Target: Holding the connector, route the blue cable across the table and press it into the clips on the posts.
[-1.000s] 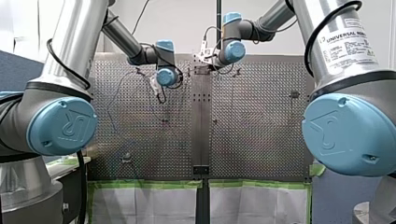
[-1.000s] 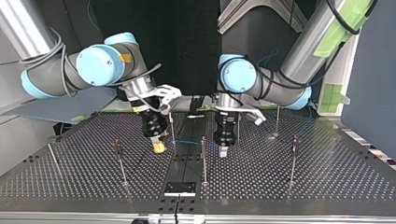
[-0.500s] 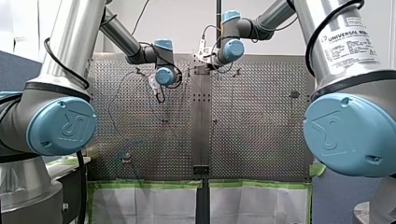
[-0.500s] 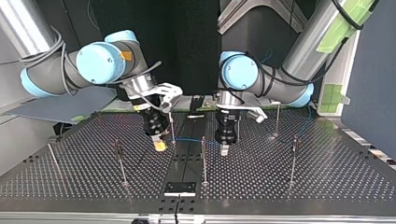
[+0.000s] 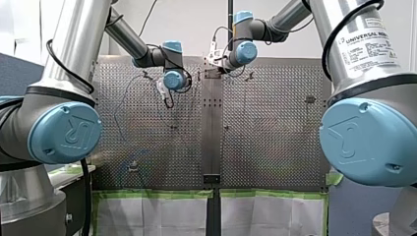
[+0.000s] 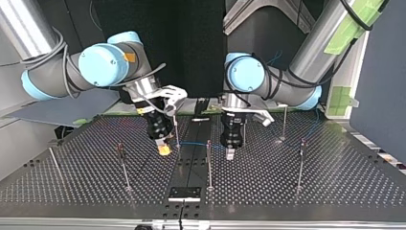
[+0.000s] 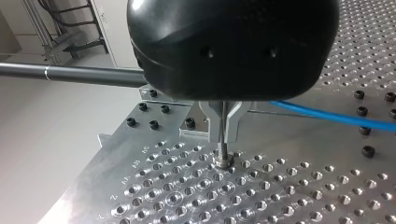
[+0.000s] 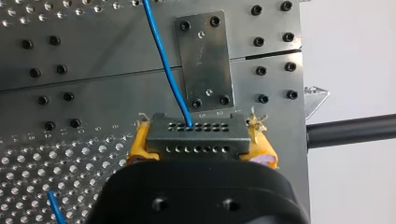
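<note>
On the perforated table: two robot arms work side by side near the centre strip, and seven thin upright posts can be counted in the top view.
The arms: two; my right arm comes in at the top view's left, my left arm at its right.
My right gripper: its two yellow pads pinch the connector from either side, well above the table.
The connector: one, a grey block with two rows of small holes.
The blue cable: one; it leaves the connector's upper row of holes and runs ahead of the right gripper, past a metal plate. In the top view it spans the gap between the two grippers and crosses the top of the middle post; whether it sits in a clip there cannot be told.
The metal plate: one, with four dark screws at its corners.
My left gripper: black body, two metal fingers drawn close together with only a slit between them. The blue cable reaches them from one side; whether they nip it cannot be told.
</note>
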